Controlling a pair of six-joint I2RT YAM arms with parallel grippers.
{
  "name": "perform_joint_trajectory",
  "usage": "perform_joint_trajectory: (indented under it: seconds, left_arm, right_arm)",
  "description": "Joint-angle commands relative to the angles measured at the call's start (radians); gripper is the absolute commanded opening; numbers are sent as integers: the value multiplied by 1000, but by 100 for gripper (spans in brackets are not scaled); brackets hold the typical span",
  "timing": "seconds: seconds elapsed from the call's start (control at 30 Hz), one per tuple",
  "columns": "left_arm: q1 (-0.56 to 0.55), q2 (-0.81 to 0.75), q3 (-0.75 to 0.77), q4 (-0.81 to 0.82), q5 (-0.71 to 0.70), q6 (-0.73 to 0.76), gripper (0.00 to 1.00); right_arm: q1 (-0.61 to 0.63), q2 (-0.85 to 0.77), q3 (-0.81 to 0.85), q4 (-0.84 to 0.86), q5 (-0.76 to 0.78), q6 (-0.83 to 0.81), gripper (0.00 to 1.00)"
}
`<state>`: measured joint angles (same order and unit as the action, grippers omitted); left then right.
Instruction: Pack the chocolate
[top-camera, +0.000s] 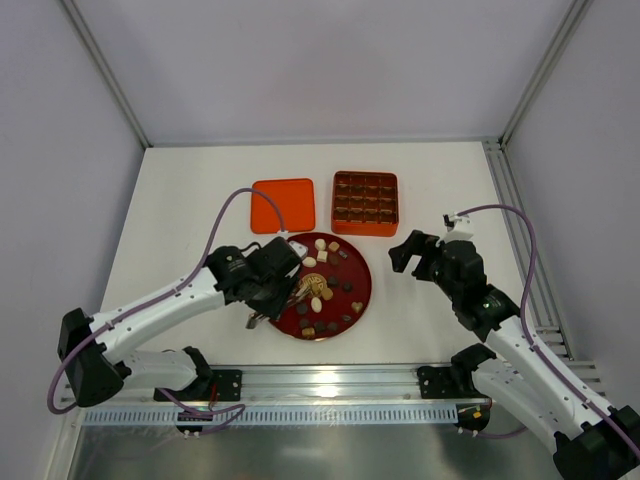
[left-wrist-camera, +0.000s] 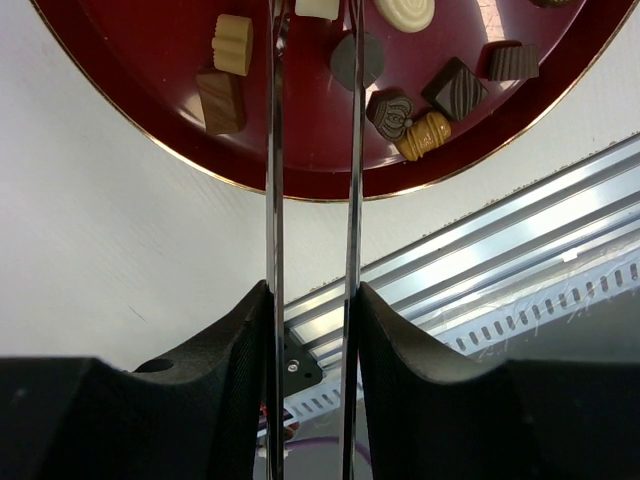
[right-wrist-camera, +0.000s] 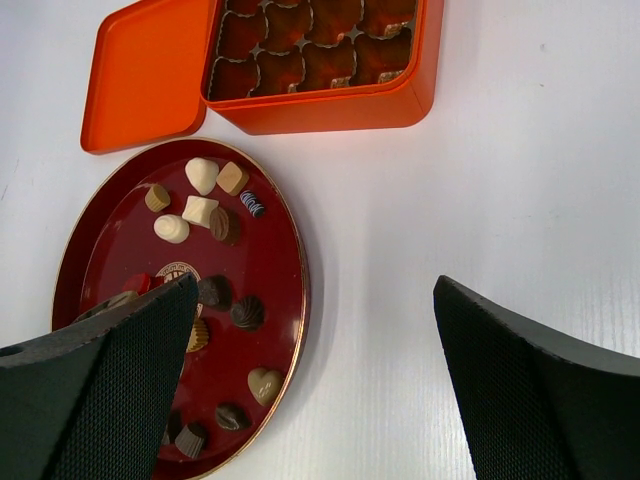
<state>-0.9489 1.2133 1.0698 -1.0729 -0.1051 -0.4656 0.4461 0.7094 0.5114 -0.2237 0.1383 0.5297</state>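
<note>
- The left gripper (left-wrist-camera: 312, 295) is seen at the plate's 8 o'clock edge; its fingers (left-wrist-camera: 230, 350) are clamped on a pair of metal tweezers (left-wrist-camera: 274, 200); the two blades are held slightly apart and reach out over the plate; their tips are cut off by the top of the left wrist view, so whether a piece is pinched cannot be told.
- The round dark-red plate (top-camera: 366, 280) is set on the white table (top-camera: 200, 200); the chocolate (right-wrist-camera: 247, 312) is scattered loose across it in dark brown, tan and cream pieces.
- An orange lid (top-camera: 284, 205) is laid flat at the plate's 11 o'clock, just beside its rim.
- The square orange box (right-wrist-camera: 330, 112) is placed at the plate's 1 o'clock, beside the lid; a brown grid insert (right-wrist-camera: 300, 50) is seated inside it.
- The right gripper (right-wrist-camera: 315, 300) is held above bare table at the plate's 3 o'clock; its fingers (right-wrist-camera: 110, 380) are spread wide, and nothing is gripped between them.
</note>
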Motion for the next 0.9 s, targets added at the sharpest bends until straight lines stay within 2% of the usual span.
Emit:
perform_joint_trajectory:
  seconds: [0.0,0.2,0.43,0.67,0.8,0.87]
  left_arm:
    - [-7,12,22,-9,-18,2,37]
    - [-8,26,38,-13,-30,12,23]
    - [-7,17,119,-54,-77,22,22]
    - [-7,57,275,-41,-125,47,22]
    - [-5,156,387,58,-177,84,22]
    - [10,279,461,124,-203,113,22]
  right_arm:
    - [3,-5,-7,53,9,9,100]
    - [3,-5,-7,53,9,9,100]
    - [2,-8,-4,55,11,9,100]
    - [3,-14,4,46,12,7,100]
    - [3,-18,15,35,12,4,100]
    - [3,-19,29,24,11,1,100]
